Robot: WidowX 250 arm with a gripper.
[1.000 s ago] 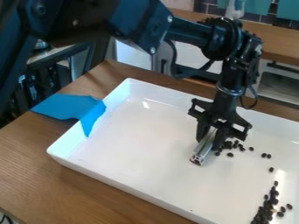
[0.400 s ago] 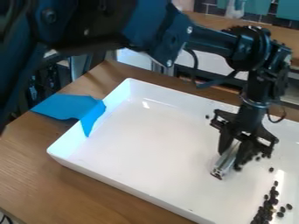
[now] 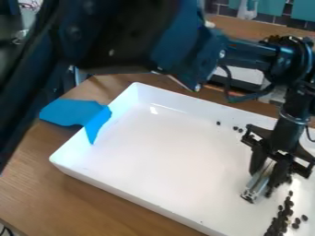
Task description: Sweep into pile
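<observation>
The black gripper [image 3: 268, 171] hangs over the right part of the white tray [image 3: 166, 133], shut on a silver metal bar [image 3: 257, 183] whose lower end is at the tray floor. Right beside the bar and fingers, some dark beans lie partly hidden behind the gripper. A long heap of dark beans [image 3: 283, 215] stretches along the tray's lower right, just below the gripper, with a few loose ones at its right side. Several single beans [image 3: 237, 129] are scattered up by the tray's back wall, left of the gripper.
Blue tape [image 3: 98, 123] drapes over the tray's left wall onto the wooden table [image 3: 73, 198]. The tray's raised walls surround the beans. Behind stands another wooden counter [image 3: 246, 30]. The arm spans the upper left.
The gripper and bar have moved right and toward the camera, nearer the long heap. Beans near the bar have shifted the same way, and several by the back wall have come into sight.
</observation>
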